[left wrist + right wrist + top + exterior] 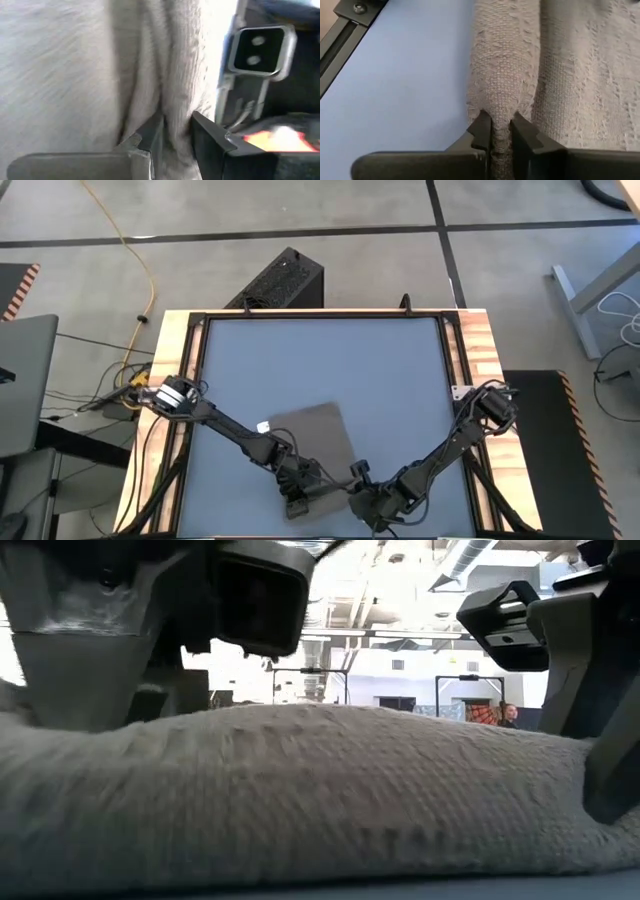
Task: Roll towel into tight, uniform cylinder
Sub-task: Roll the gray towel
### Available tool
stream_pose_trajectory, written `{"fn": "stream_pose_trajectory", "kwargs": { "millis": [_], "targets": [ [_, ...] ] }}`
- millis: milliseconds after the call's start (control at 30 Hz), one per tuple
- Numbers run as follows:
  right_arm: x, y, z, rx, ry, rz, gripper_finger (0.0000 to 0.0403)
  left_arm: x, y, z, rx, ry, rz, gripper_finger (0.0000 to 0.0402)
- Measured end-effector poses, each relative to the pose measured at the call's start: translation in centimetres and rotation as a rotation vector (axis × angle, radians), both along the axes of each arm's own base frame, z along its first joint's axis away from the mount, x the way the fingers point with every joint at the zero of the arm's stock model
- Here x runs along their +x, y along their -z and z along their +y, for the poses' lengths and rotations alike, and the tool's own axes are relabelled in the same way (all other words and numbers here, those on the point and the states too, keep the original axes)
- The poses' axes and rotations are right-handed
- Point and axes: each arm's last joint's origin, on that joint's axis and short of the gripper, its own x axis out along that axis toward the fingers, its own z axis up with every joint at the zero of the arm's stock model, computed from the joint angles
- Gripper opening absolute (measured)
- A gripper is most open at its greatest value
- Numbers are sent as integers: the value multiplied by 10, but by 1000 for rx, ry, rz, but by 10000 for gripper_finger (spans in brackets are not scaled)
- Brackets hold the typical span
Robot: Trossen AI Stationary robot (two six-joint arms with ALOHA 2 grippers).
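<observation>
The thin taupe woven towel [318, 442] is spread at six o'clock on the blue-grey surface [320, 360]. Its rolled near edge is pinched by the left fingers [150, 140] and right fingers [484, 131].

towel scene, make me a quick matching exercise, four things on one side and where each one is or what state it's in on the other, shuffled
Things:
1. towel
2. white tag
3. left tool
4. right tool

Places or states:
A. pinching the rolled edge, bare blue table beside it
B. at the towel's corner toward the left arm
C. lying on the blue-grey table, near edge bunched into a roll
D. fingers on either side of a fold, the other arm's wrist close by

Pairs: 1-C, 2-B, 3-D, 4-A
</observation>
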Motion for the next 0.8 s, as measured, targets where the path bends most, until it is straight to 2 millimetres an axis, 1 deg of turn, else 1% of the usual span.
{"fn": "stream_pose_trajectory", "kwargs": {
  "millis": [100,200,433,600,667,800],
  "targets": [
    [0,1,0,5,-2,0,60,-11,-16,3,119,-40,-9,81],
    [0,1,0,5,-2,0,60,-18,-29,3,192,-70,-34,81],
    [6,2,-7,35,19,24,60,-30,-49,1,184,-74,-33,81],
    [15,2,-19,159,40,114,60,-35,-69,-12,171,-79,-184,81],
    [19,2,-23,200,38,147,60,-36,-78,-17,198,-82,-255,81],
    [26,2,-33,242,51,177,60,-32,-97,-32,269,-64,-390,81]
  ]
}}
